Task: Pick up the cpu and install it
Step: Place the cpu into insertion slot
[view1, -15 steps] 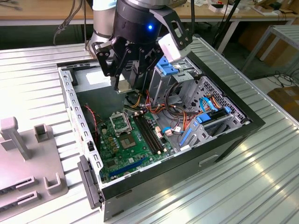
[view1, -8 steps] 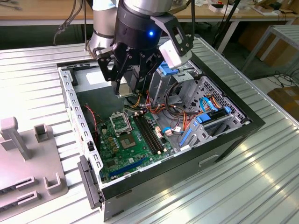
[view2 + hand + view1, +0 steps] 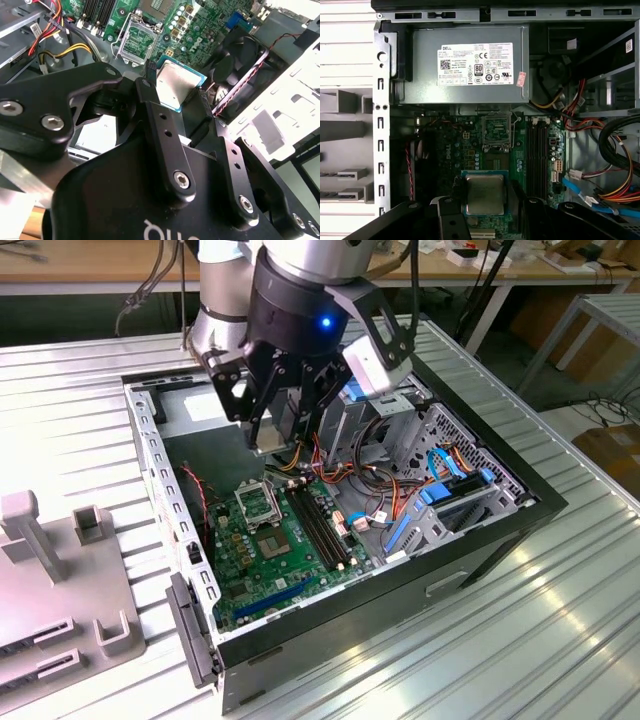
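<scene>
Second wrist view: end effector (image 3: 175, 93) clamping cpu (image 3: 176, 85) by opposite edges, hanging above motherboard (image 3: 200, 30). Cpu looking light, stiff, likely fragile underneath; edges seeming safest hold.

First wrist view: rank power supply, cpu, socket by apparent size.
1. power supply, by far
2. cpu
3. socket
The cpu is nearer the camera, so its edge over the socket is unsure.

The gripper (image 3: 283, 440) is black. Between its fingers, the cpu (image 3: 176, 86) is dull silver-grey with a thin teal-green rim. Below it the motherboard (image 3: 470, 155) is dark green. Ahead, the power supply (image 3: 465, 82) is grey with a white label. Beside it, the cables (image 3: 627, 172) are red, yellow, orange and blue.
</scene>
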Robot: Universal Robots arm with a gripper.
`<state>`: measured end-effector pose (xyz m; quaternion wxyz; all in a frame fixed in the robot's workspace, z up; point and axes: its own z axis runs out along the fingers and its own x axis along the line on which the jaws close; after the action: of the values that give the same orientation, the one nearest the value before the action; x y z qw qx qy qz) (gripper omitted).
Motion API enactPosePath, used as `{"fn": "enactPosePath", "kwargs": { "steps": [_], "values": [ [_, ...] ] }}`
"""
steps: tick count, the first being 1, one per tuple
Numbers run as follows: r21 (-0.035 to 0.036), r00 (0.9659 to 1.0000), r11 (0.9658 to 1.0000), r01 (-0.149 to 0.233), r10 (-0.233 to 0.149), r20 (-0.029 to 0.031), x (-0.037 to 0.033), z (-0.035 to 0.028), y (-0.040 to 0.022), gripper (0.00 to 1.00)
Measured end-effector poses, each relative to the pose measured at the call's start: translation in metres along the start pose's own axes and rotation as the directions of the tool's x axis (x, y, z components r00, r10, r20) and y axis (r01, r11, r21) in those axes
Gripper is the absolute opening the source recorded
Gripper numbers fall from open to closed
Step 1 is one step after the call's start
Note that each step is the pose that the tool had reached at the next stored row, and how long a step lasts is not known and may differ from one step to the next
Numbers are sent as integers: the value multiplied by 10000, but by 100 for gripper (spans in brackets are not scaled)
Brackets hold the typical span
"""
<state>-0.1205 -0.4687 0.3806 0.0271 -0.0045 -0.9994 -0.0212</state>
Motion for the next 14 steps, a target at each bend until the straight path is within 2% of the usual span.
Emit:
{"fn": "enactPosePath", "kwargs": {
  "steps": [14],
  "values": [
    [-3,10000,10000,0,0,2,-9,9,-2,46]
  ]
}}
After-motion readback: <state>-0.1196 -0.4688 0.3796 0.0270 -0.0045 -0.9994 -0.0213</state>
